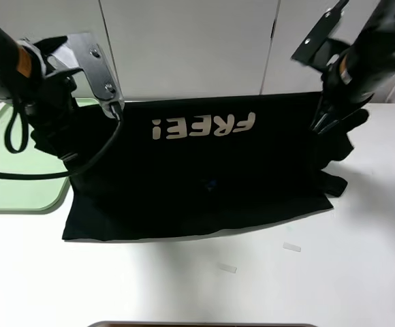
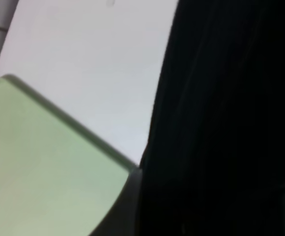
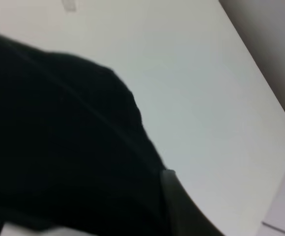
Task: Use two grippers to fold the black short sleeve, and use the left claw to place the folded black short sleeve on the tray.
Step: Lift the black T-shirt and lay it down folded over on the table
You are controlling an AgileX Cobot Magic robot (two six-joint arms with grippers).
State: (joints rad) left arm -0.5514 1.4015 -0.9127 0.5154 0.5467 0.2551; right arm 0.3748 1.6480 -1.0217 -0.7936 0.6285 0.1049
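Mid-fold: left claw (image 1: 56,116) upper left & right gripper (image 1: 325,121) upper right are both clamped shut on the black short sleeve (image 1: 197,177), holding its far edge up at frame centre, tray (image 1: 13,184) just beside it at left; next prob. needs both arms bringing that edge fwd evenly onto the near hem.

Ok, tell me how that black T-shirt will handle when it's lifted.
Probably floppy: the black T-shirt hangs between the left gripper and right gripper with its lower edge trailing on the table. Likely light, since it drapes thin and flat. Expect bunching when moved; folds gather by the right gripper.
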